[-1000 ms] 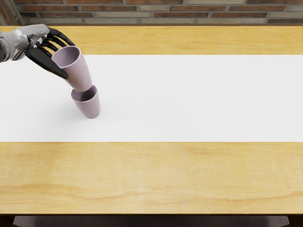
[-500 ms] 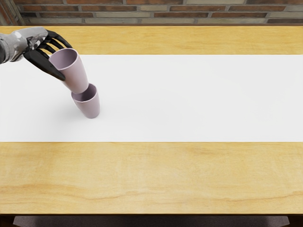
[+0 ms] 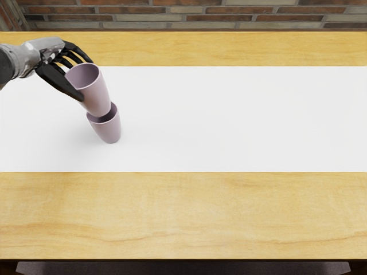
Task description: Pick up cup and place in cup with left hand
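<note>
1. Closest to the viewer, across the full width: a pale wooden table (image 3: 183,212), dark along its front edge.
2. Beyond that front band of wood, from side to side: a flat white strip (image 3: 241,120).
3. Standing upright on the white, toward the left: the lower cup (image 3: 113,132), mauve, mouth upward, partly hidden at the rim by its twin.
4. Aloft in the robot's grasp, overlapping the lower mouth at its base: the upper cup (image 3: 97,98), mauve too, open end up. Impossible to tell from this angle whether touching the lower cup or just above it.
5. Reaching in from the left edge: the left hand (image 3: 50,52), gray with black fingers (image 3: 59,81). Clamped on the upper cup, by the thumb along the near left side and by the others, slightly apart, curving toward the far side of the rim.
6. Behind the white strip: another band of wooden tabletop.
7. Farthest back, along the top: a brick wall (image 3: 229,17) in reddish brown and gray.
</note>
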`<control>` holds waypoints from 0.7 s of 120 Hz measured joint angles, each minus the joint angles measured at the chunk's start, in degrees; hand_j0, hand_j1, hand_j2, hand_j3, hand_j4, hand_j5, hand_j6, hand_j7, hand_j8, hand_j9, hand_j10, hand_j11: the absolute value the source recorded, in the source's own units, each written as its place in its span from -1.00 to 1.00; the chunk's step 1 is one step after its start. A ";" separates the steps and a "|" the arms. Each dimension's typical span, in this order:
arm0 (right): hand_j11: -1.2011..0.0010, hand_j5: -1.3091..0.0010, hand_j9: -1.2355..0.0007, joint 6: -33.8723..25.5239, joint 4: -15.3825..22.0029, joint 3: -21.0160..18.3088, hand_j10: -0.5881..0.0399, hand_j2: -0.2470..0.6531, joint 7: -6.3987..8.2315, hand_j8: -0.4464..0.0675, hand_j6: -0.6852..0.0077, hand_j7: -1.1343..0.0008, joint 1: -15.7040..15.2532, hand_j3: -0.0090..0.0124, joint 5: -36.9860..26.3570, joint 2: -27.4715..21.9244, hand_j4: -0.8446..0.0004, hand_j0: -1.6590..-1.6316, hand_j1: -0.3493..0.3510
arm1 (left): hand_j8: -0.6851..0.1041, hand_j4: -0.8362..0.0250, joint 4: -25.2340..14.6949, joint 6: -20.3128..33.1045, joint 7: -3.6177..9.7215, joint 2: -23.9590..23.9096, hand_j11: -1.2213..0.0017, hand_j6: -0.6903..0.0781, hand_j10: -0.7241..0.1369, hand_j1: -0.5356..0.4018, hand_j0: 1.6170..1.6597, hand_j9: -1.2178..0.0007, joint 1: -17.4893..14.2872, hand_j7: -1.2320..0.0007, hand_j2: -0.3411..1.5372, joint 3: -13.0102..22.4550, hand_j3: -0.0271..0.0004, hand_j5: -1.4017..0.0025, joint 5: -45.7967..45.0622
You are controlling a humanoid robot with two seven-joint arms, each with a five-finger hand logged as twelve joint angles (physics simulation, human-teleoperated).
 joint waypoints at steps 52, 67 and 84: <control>0.97 0.97 0.97 0.00 0.00 0.00 0.83 -0.46 0.00 0.68 0.94 0.96 -0.01 -0.16 0.00 0.00 0.96 -0.93 -0.95 | -0.11 0.17 0.06 0.60 -0.56 -0.21 0.24 -0.02 -0.14 0.09 0.89 0.24 0.52 0.24 -0.56 -0.41 0.97 0.33 0.18; 0.97 0.97 0.97 0.00 0.00 0.00 0.83 -0.46 0.00 0.68 0.94 0.96 -0.01 -0.16 0.00 0.00 0.96 -0.93 -0.95 | -0.06 0.22 0.06 0.61 -0.60 -0.53 0.30 0.01 -0.07 0.12 0.90 0.30 0.53 0.31 -0.56 -0.46 0.97 0.39 0.13; 0.97 0.97 0.97 0.00 0.00 0.00 0.83 -0.46 0.00 0.68 0.94 0.96 0.00 -0.16 0.00 0.00 0.96 -0.93 -0.95 | 0.00 0.27 0.06 0.62 -0.64 -0.46 0.37 0.05 -0.01 0.16 0.91 0.37 0.56 0.37 -0.57 -0.48 0.97 0.45 0.17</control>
